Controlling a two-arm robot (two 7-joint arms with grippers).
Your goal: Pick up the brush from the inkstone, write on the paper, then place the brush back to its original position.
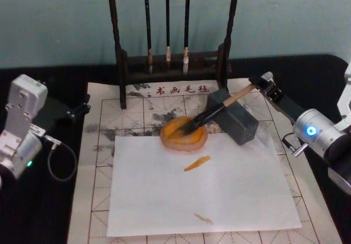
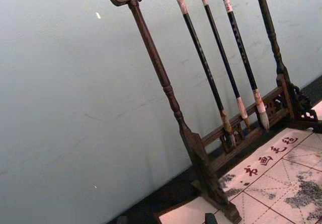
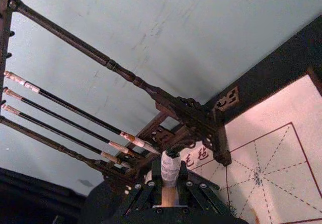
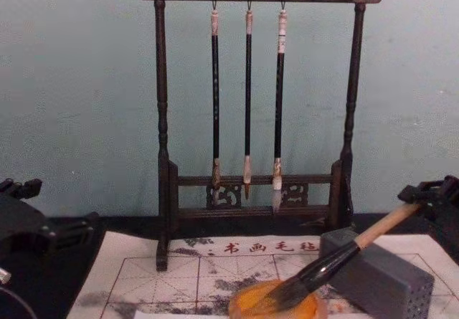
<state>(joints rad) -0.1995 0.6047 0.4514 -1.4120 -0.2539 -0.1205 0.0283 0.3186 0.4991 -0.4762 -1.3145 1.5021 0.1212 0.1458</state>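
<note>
I see the right gripper (image 1: 262, 85), centre-right, clamped on the brush (image 1: 211, 114) over the paper (image 1: 98, 145); black table (image 1: 44, 211), teal wall (image 1: 55, 19); left gripper (image 1: 82, 108) parked far left.

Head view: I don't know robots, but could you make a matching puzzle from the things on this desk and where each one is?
Things:
1. brush
2. three thin brushes
3. grey block
4. right gripper

Places:
A. beneath the brush's handle
B. hanging on the rack
C. shut on the handle's end
D. bristles in the orange dish

Pairs: 1-D, 2-B, 3-A, 4-C
</note>
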